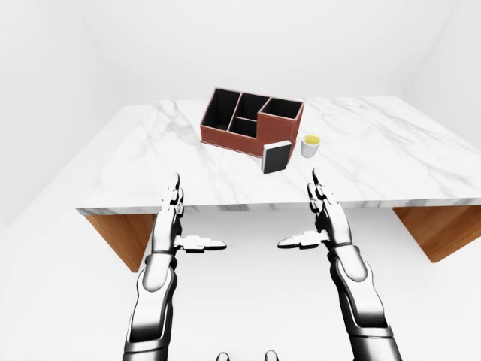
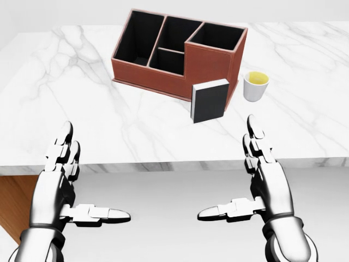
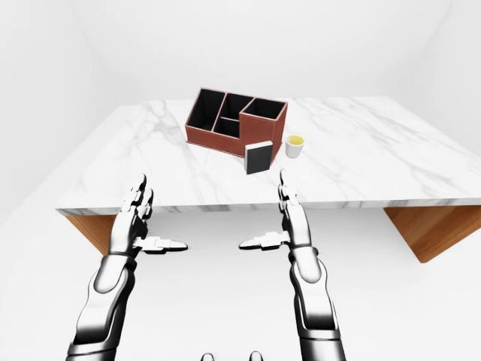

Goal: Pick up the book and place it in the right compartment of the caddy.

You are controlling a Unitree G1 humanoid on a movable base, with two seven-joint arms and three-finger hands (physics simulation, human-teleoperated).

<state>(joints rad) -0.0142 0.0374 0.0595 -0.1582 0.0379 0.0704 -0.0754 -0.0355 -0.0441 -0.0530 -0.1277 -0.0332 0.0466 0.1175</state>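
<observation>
book (image 2: 209,100) upright on marble table (image 2: 82,109), at the caddy's (image 2: 180,54) 5 o'clock corner, touching or just beside its tall compartment wall.

my left hand (image 2: 57,188) at 7 o'clock and my right hand (image 2: 262,183) at 5 o'clock in the head view, both below the table edge, fingers spread wide, thumbs pointing inward, holding nothing, well apart from the book. white cup (image 2: 256,85) of yellow liquid at 3 o'clock of the book, just beside the caddy. caddy compartments dark inside.
</observation>
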